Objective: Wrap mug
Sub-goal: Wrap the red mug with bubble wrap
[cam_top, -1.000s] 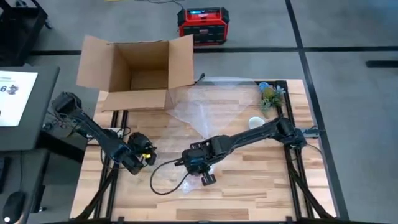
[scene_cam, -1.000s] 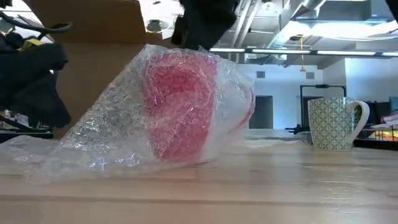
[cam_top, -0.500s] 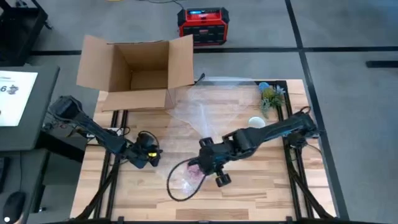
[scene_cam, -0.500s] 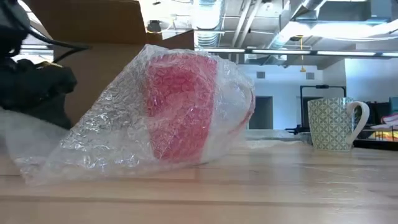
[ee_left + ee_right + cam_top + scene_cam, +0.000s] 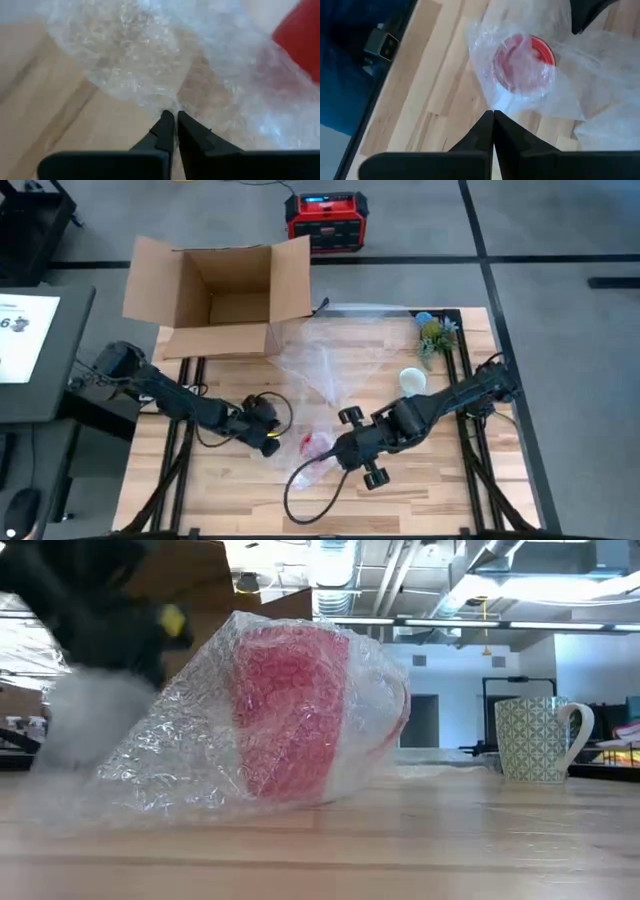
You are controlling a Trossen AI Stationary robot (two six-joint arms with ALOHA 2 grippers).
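Observation:
The red mug point(image 5: 290, 710) stands on the table under a loose cover of bubble wrap point(image 5: 190, 750), its handle toward the table's right; the high view shows the red mug point(image 5: 316, 444) near the table's middle. Just to its left is my left gripper point(image 5: 275, 438), shut on the wrap. From the mug's right, my right gripper point(image 5: 338, 452) points at it with shut fingers. In the right wrist view my right gripper point(image 5: 493, 114) ends at the wrap's edge point(image 5: 496, 102), with the mug's covered mouth point(image 5: 524, 64) beyond. My left gripper pinches the wrap's left-hand edge point(image 5: 172, 106) between its two fingertips, where the wrap gathers to a point. It comes in from the table's left, slanting down. That edge rises off the table toward the fingers, while the remainder of the wrap lies over the mug. My right gripper's shut fingertips reach the wrap's edge, but I cannot tell whether they touch it.
A patterned white mug point(image 5: 535, 738) stands to the right. More clear bubble wrap point(image 5: 335, 345) lies at the back middle, an open cardboard box point(image 5: 220, 295) at the back left, and a small plant point(image 5: 436, 332) at the back right.
My left gripper has travelled toward the table's right, up to the mug, and the wrap's left edge has risen off the table with it. My right gripper has drawn off from over the mug toward the table's right and near edge. The mug has stayed put.

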